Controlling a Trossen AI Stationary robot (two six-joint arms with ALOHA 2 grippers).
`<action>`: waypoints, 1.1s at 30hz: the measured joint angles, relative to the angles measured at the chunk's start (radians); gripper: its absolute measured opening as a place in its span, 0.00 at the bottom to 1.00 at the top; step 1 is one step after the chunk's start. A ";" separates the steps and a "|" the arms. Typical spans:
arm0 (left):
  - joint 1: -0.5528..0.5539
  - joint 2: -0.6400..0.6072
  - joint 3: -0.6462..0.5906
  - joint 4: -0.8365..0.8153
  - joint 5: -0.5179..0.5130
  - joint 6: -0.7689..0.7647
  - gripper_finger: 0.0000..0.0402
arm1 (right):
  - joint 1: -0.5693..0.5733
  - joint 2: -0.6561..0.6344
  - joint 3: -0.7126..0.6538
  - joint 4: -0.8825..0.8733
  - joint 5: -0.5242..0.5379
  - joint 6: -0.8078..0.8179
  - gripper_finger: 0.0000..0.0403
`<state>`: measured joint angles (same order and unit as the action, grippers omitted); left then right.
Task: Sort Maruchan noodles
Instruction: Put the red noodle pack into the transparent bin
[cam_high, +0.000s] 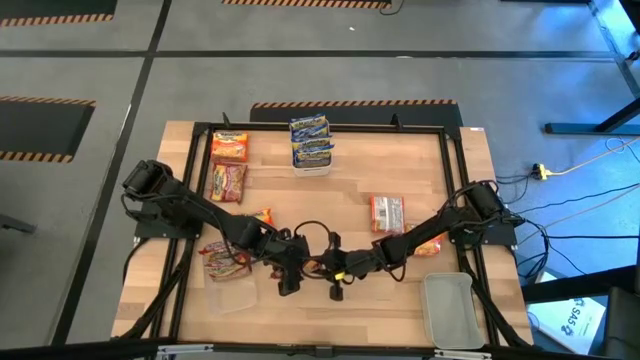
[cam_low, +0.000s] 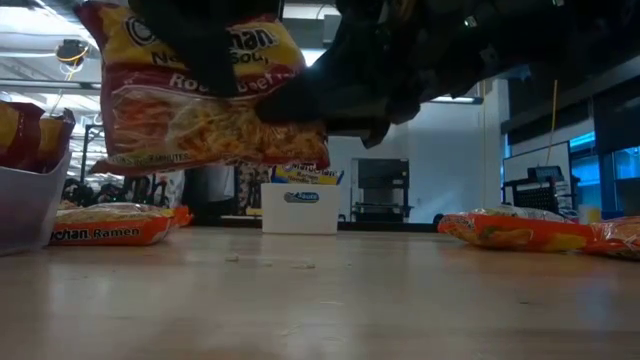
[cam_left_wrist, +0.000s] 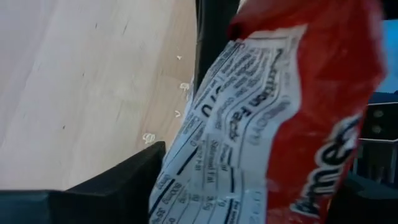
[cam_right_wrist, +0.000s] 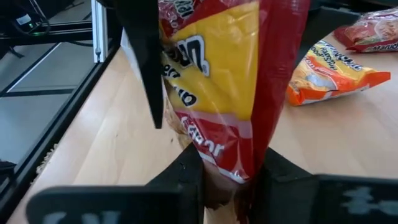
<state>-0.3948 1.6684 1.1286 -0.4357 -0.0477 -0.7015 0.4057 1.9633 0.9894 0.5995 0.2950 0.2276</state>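
A red Maruchan noodle packet (cam_right_wrist: 217, 81) is held up above the table's near middle, between my two grippers. My right gripper (cam_right_wrist: 230, 186) reaches in from the right and is shut on it. My left gripper (cam_high: 288, 268) comes from the left and stands open, with one dark finger (cam_right_wrist: 143, 62) on each side of the same packet. The left wrist view shows the packet's printed back (cam_left_wrist: 249, 124). In the low view the packet (cam_low: 200, 100) hangs clear of the tabletop. My right gripper pinches the red packet's edge (cam_right_wrist: 233, 168) between its two fingers, coming nearly level from the table's right. The packet is held in the fingers, lifted clear of the table. My left gripper straddles the packet's other part; whether its fingers touch it, I cannot tell.
A white tub (cam_high: 310, 165) with blue packets stands at the far middle. Orange and red packets (cam_high: 229, 165) lie far left, one packet (cam_high: 388, 212) lies right of centre, and an orange one (cam_high: 430, 245) lies under the right arm. Tubs stand near left (cam_high: 232, 295) and near right (cam_high: 450, 305).
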 joint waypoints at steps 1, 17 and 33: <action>-0.002 0.000 0.000 0.000 0.003 -0.001 0.70 | 0.000 0.000 0.000 0.000 -0.001 0.000 0.15; -0.012 0.000 0.000 0.000 -0.016 0.030 0.46 | 0.000 0.000 0.000 -0.001 -0.002 0.057 0.29; -0.111 -0.012 0.168 -0.291 -0.027 0.105 0.46 | 0.143 -0.233 -0.067 -0.411 0.137 -0.014 0.56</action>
<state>-0.5061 1.6566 1.2964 -0.7264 -0.0746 -0.5967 0.5491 1.7298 0.9227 0.1890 0.4318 0.2139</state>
